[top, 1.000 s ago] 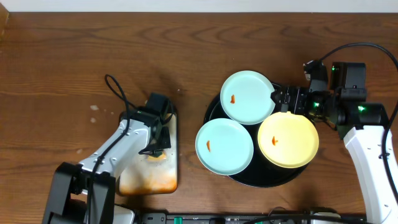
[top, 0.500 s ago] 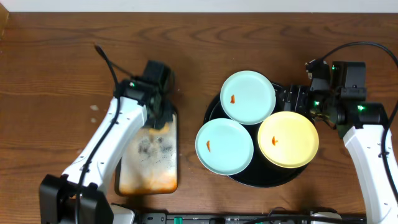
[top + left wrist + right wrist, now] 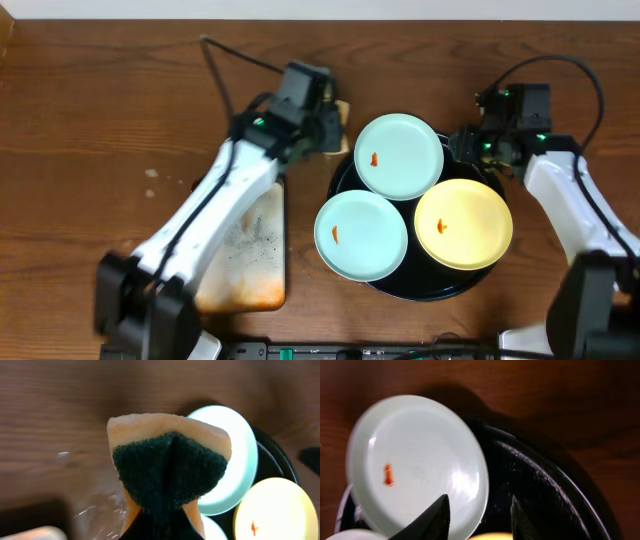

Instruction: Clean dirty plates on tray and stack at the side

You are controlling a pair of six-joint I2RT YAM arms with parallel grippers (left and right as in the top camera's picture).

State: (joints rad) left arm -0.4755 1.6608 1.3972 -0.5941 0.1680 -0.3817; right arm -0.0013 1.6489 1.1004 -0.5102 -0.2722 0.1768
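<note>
Swung off the pan (image 3: pixel 248 262), left jaws pinch a sponge (image 3: pixel 170 457); right jaws spread by orange-smeared plates (image 3: pixel 399 156).

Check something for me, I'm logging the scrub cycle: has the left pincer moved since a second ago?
Yes. In the overhead view the left pincer left the metal pan, going up-frame and right, and now holds the sponge beside the tray.

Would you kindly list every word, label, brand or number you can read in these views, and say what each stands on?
There are none to read.
The upper mint plate, the lower mint plate, the yellow plate, the black tray, the sponge and the metal pan bear no lettering.
The orange marks on the plates are smears, not signs.
</note>
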